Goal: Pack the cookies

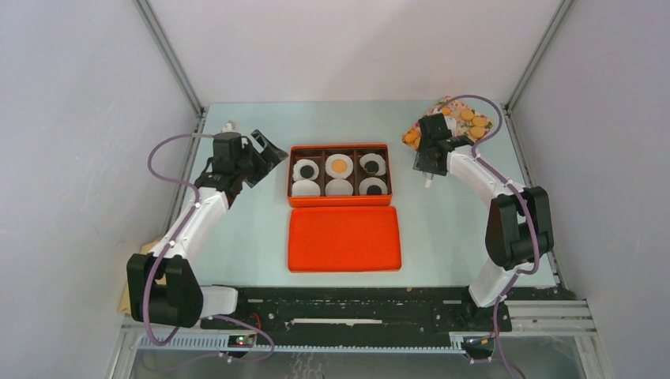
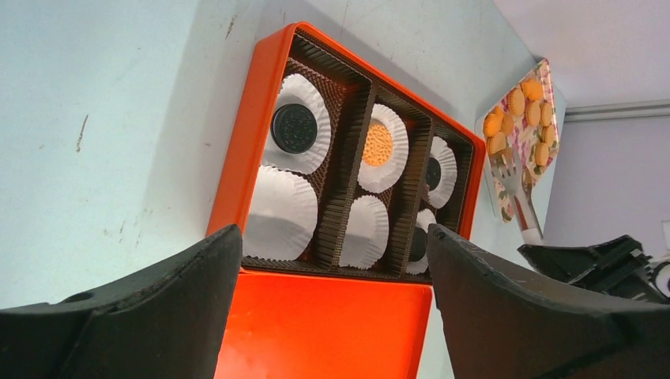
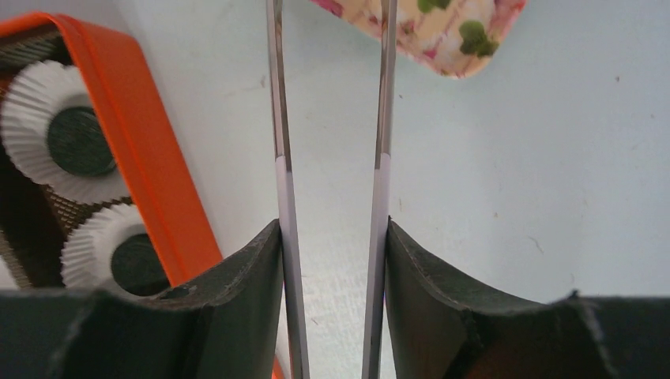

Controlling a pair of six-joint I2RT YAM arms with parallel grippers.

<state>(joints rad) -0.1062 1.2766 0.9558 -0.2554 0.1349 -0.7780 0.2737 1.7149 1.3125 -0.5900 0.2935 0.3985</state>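
Right gripper (image 3: pixel 332 237) is clenched on metal tongs (image 3: pixel 278 118) aimed at the tray (image 3: pixel 442 35), presumably to pick cookies (image 1: pixel 472 119); the tips are over the tray. Left gripper (image 2: pixel 332 233) hangs released beside the box (image 1: pixel 290 175).

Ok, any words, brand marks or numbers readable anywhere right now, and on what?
None readable in any view.
Dark cookie: embossed pattern, too small to read.
Orange box and lid: plain, no print seen.
Tray: flower print only, no words.
Tongs in the right claw: bare metal, no marking seen.
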